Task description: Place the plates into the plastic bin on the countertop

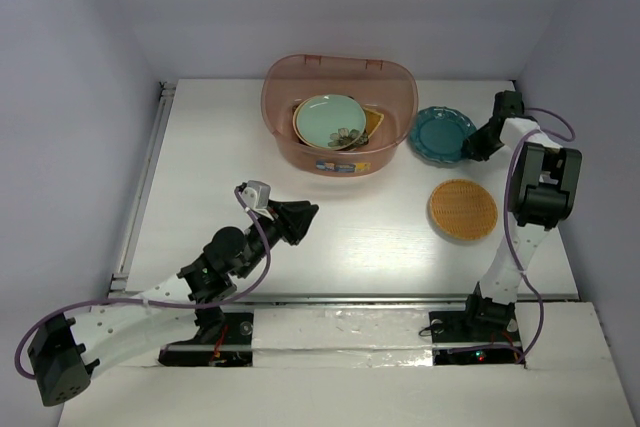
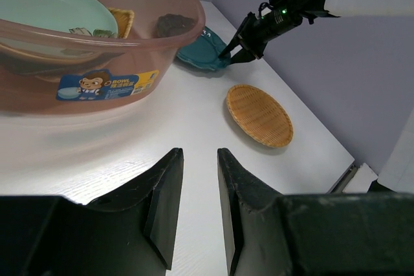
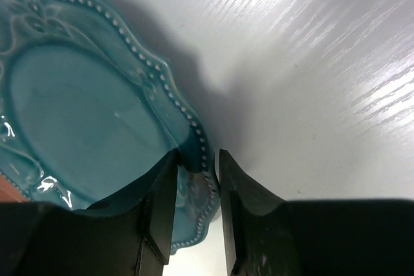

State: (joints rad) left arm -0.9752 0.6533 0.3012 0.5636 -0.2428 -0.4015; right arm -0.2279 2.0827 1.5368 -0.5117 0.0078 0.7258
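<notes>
- Countertop [image 1: 380,237]: white, with a metal rail [image 1: 140,187] down the left edge of the top view. Grey walls close in at left, back and right. A broad bare stretch runs across the middle of the frame, below the bin.
- Plastic bin [image 1: 340,162]: upper centre of the top view, near the back edge. The mint green plate [image 1: 330,119] lies on top inside, and a woven corner [image 1: 373,125] pokes out at its right.
- 2 plates are outside the bin. The teal scalloped plate [image 1: 440,134] is just right of the bin wall. The woven round plate [image 1: 463,209] is below it, lying flat with free space all round.
- Label [image 2: 107,84] on the bin's near side: blue and yellow, with a cartoon monkey and a word that looks like "BOWL". The smaller print is too small to read.
- Right gripper [image 1: 473,150]: at the teal plate's right edge. In the right wrist view its fingers [image 3: 162,192] straddle the beaded rim with a narrow gap, 1 finger over the plate's inner face and 1 outside. I cannot tell whether they press on it.
- Left gripper [image 1: 303,213]: over the bare middle of the countertop, pointing right, past the near side of the bin. Its fingers [image 2: 165,192] stand a little apart with nothing between them.
</notes>
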